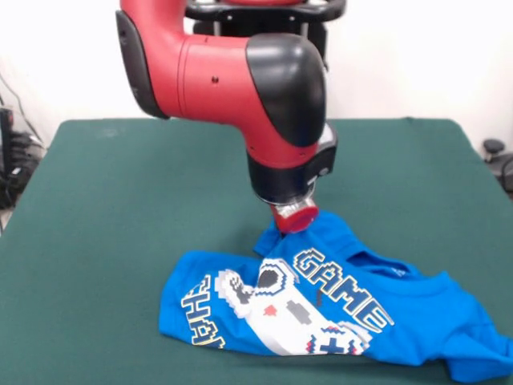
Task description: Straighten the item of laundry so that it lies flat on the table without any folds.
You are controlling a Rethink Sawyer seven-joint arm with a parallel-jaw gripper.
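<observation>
The item of laundry [337, 309] is a bright blue T-shirt with a white game controller print and "GAME" lettering. It lies crumpled on the dark green table [120, 200], near the front edge and right of centre. Its left part is folded over, so the second word shows sideways and only in part. A bunched ridge of blue cloth rises at the shirt's far edge. The gripper [295, 218] hangs from the red and black arm right at that ridge, touching or just above the cloth. Its red end cap hides the tip.
The arm's bulky red and black elbow [240, 80] hangs over the middle of the table. The shirt's right sleeve reaches close to the table's front right corner. Cables and dark gear stand off the table's left [12, 152] and right [497, 160] sides.
</observation>
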